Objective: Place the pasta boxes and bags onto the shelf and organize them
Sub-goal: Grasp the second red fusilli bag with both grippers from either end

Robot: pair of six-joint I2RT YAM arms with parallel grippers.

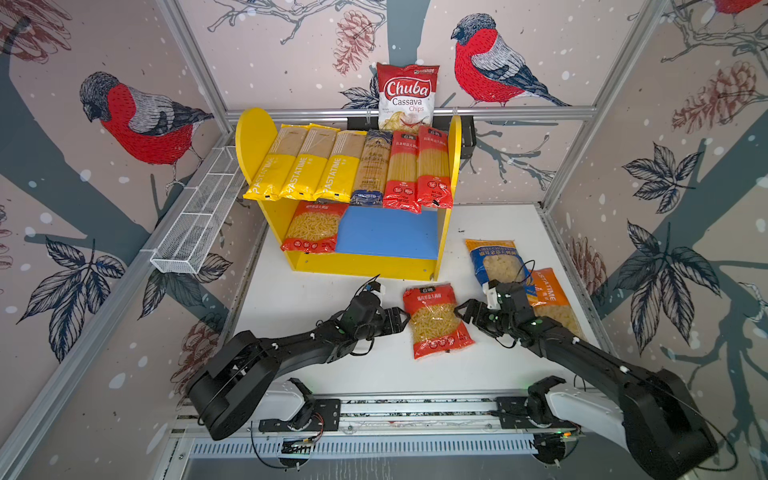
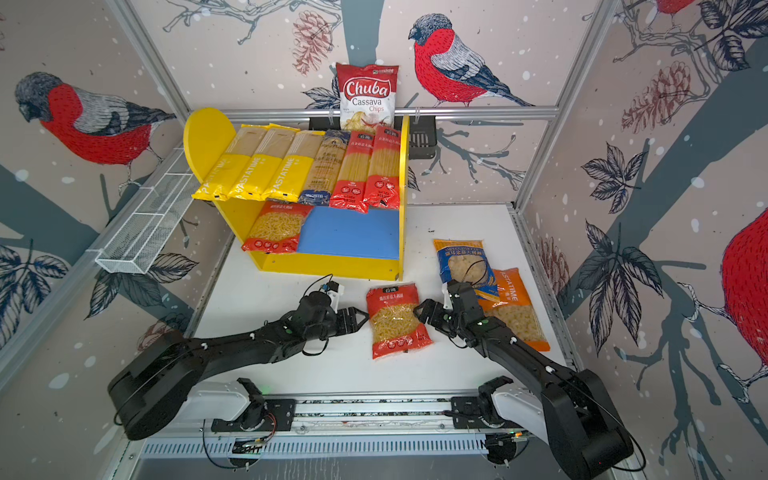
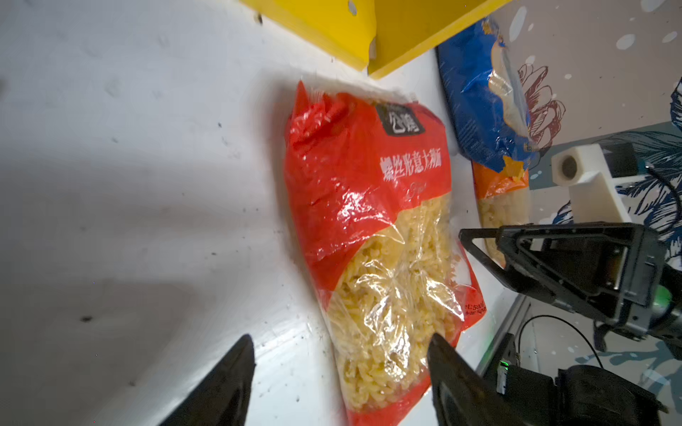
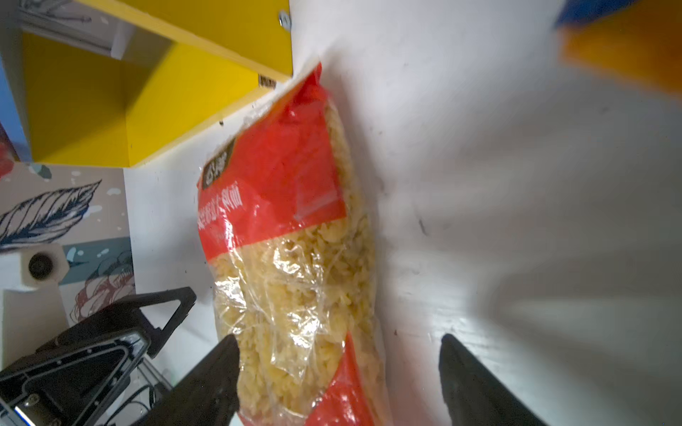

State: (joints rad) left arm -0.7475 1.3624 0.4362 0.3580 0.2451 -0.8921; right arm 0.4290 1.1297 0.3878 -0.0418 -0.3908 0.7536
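A red plastic spiral-pasta bag (image 1: 436, 322) lies on the white table (image 1: 307, 299) (label up). The left gripper (image 1: 405, 321) sits at its 9 o'clock and the right gripper (image 1: 459, 314) at 3 o'clock, both with fingers open.

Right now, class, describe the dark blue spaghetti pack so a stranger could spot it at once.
Start at the yellow-sided shelf at the back and scan its upper row. The dark blue spaghetti pack lies fourth from left, between three yellow PASTATIME packs and two red packs; only it has dark ends.

Bird-and-pinecone wallpaper (image 1: 145, 124) is covering the walls, aluminium rails (image 1: 519, 111) are framing them, and soft light is falling on the white tabletop (image 1: 291, 299).
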